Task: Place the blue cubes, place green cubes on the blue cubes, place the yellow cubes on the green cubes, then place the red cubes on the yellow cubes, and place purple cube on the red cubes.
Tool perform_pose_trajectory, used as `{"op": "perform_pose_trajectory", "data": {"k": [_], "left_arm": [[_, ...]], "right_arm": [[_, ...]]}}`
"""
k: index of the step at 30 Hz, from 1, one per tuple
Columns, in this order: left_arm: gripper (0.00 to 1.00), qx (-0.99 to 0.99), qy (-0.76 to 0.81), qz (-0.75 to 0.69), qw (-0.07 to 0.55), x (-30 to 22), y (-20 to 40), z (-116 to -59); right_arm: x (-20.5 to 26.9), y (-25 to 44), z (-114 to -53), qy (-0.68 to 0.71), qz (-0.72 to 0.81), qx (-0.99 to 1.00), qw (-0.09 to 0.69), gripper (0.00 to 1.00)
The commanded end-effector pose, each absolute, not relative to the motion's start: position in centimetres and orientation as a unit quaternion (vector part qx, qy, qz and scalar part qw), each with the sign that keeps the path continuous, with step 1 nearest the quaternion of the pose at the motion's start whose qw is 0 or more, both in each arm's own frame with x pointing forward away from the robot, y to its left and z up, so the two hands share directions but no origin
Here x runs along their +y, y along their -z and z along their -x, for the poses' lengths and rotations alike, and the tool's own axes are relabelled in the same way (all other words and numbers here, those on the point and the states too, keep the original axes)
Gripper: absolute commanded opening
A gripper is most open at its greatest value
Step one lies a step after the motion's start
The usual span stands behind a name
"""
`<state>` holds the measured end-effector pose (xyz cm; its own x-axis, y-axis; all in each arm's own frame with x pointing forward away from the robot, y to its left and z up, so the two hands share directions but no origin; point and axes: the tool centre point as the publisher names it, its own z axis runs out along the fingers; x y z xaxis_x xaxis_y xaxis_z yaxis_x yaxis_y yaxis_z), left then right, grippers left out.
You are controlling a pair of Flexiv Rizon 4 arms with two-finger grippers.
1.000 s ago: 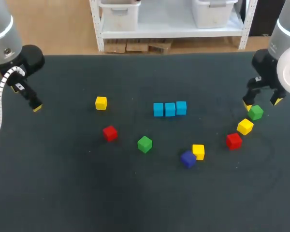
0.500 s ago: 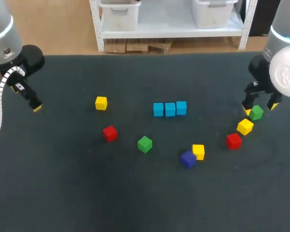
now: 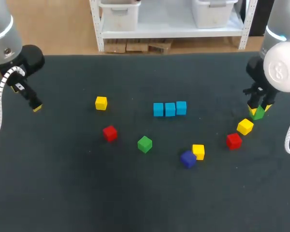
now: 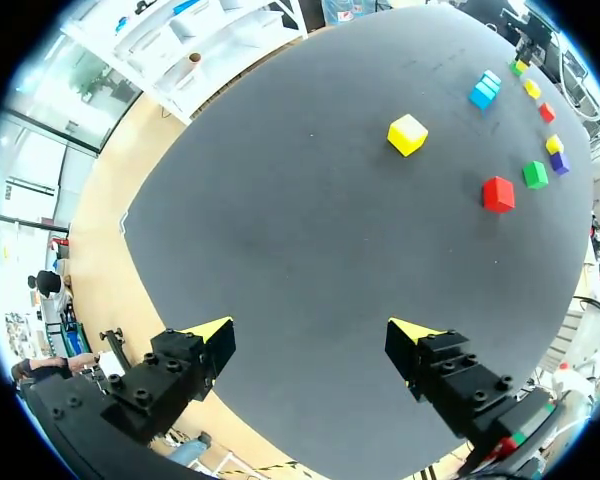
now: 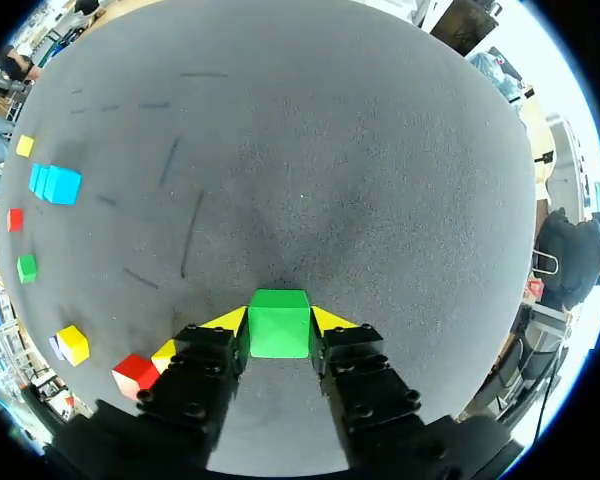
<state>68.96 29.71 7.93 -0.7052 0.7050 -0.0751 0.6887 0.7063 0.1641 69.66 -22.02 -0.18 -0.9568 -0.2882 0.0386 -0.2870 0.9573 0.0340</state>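
Right gripper [image 5: 279, 320] clamps a green cube [image 5: 278, 332] at the table's [image 3: 135, 193] three o'clock. Left gripper [image 4: 310, 345] — fingers [image 4: 208, 332] apart — hangs at nine.

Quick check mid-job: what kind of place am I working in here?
Probably a robotics lab bench: a dark table, a tidy row of blue cubes among scattered coloured ones, and the right tool shut on a green cube.
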Motion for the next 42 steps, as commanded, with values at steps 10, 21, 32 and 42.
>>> {"op": "perform_pose_trajectory", "data": {"k": [10, 21, 32, 42], "left_arm": [[1.0, 0.921, -0.062, -0.378, 0.065, 29.7, -7.9, -69.0], [1.0, 0.921, -0.062, -0.378, 0.065, 29.7, -7.9, -69.0], [1.0, 0.921, -0.062, -0.378, 0.065, 29.7, -7.9, -69.0], [1.0, 0.921, -0.062, -0.378, 0.065, 29.7, -7.9, -69.0]], "right_arm": [[-20.8, -2.5, -70.2, 0.013, -0.268, -0.963, 0.018, 0.0], [-19.5, -5.1, -71.0, 0.002, -0.326, -0.945, 0.003, 0.0], [-19.4, -5.5, -70.8, 0.021, -0.324, -0.946, 0.018, 0.75], [-19.4, -5.5, -70.8, 0.021, -0.324, -0.946, 0.018, 1.0]]}}
